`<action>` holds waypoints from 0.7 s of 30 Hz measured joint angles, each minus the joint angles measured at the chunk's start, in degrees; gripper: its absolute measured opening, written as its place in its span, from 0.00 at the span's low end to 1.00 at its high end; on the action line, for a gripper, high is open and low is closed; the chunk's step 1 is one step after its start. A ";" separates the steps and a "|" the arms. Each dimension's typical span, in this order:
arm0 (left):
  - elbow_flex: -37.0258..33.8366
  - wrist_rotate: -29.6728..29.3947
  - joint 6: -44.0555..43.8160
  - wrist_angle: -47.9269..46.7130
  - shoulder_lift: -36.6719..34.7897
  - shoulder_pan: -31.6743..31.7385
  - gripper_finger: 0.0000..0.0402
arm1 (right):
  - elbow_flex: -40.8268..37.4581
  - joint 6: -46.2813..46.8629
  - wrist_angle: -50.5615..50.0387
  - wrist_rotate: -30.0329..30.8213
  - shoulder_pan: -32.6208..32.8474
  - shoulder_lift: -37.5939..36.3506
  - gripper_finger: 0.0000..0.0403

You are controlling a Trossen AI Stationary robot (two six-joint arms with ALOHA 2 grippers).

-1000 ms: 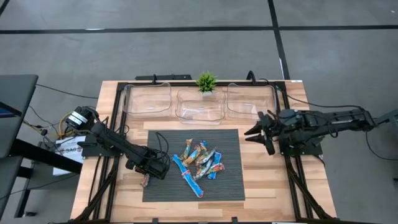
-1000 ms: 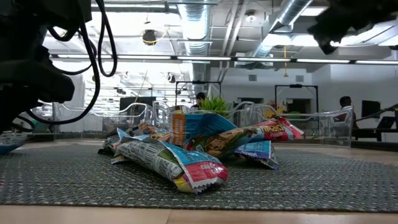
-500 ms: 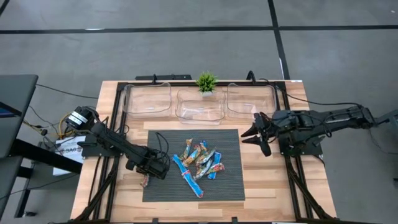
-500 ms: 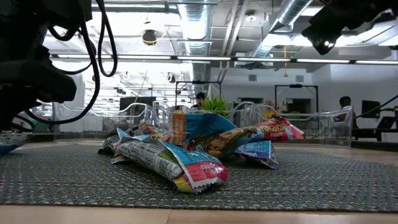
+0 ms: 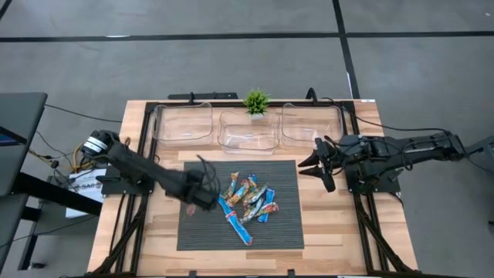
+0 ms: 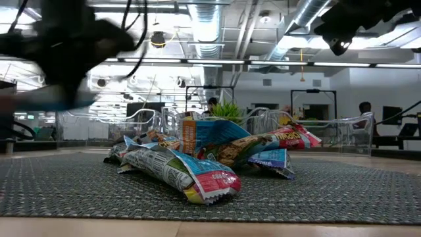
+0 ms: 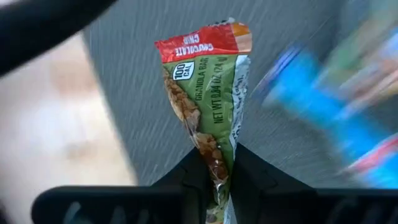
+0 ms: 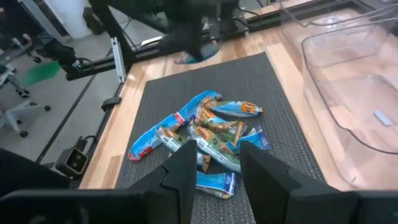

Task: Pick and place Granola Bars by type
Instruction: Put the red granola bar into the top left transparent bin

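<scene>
Several granola bars [image 5: 247, 202] lie heaped on the dark mat [image 5: 285, 232], some blue, some tan and red; the low view shows the same pile [image 6: 197, 161]. My left gripper [image 5: 202, 193] hovers just left of the pile, shut on one green-and-red granola bar [image 7: 208, 93]. My right gripper [image 5: 320, 164] stands open above the mat's right edge, its fingers [image 8: 186, 168] apart with nothing between them. My left gripper pinches the granola bar's one end [image 7: 217, 167] between its two fingers [image 7: 194, 177]. The wrapper is squeezed narrow there. The rest of the bar sticks out ahead of the fingers, red-banded end [image 7: 202, 43] farthest, above the mat.
Three clear bins [image 5: 183, 123] [image 5: 248, 133] [image 5: 311, 123] stand in a row along the table's far side, with a small green plant [image 5: 255, 101] behind the middle one. Bare wood [image 5: 332, 224] flanks the mat on both sides.
My left gripper has shut on the bar at the mat's left edge, lifted it clear and swung up and toward the table's right and far side, close to the pile. My right gripper has crept slightly toward the mat.
</scene>
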 joint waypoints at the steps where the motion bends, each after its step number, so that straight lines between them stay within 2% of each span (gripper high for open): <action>1: 1.97 -3.97 0.88 -1.96 -0.78 1.42 0.11 | 0.00 0.00 0.00 0.00 -0.32 0.00 0.28; 5: 9.76 -19.60 6.20 -11.14 -4.39 8.25 0.08 | 0.01 0.00 0.02 0.09 -1.77 0.00 0.28; 9: 14.61 -26.63 15.11 -17.14 -7.90 17.50 0.06 | 0.00 0.02 0.42 3.84 -3.49 0.00 0.28; 16: 15.49 -26.62 32.75 -16.90 -10.92 35.05 0.10 | 0.00 -0.02 3.31 20.94 -5.19 0.04 0.28; 21: 15.33 -22.22 43.98 -14.90 -10.04 44.57 0.11 | 0.00 -0.02 3.39 24.37 -5.92 0.04 0.28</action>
